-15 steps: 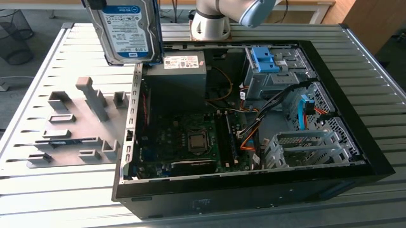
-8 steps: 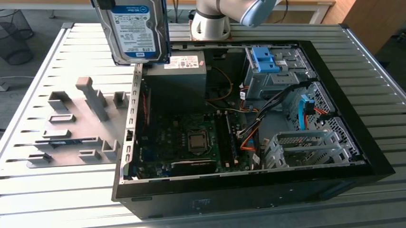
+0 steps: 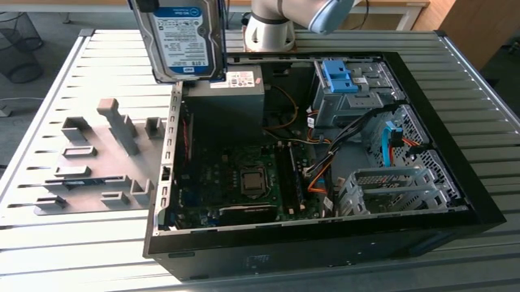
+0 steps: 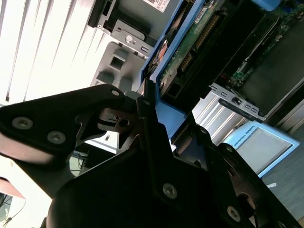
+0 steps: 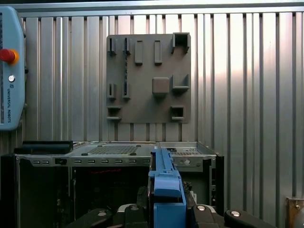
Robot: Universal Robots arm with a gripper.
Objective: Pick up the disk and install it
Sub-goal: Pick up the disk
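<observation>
The pincer [image 4: 151,107] clamps the disk [image 3: 182,39] by its blue rail, the open case [image 3: 309,246] beneath; best kept square and clear of cables [image 3: 318,175].

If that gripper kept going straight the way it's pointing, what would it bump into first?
Probably the open computer case, near its grey box; the disk that the gripper holds would touch first. Depth is unclear.

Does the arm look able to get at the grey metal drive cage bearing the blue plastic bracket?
Probably yes: the black computer case lies open, nothing covers the cage, and the claw holds the silver disk raised.
</observation>
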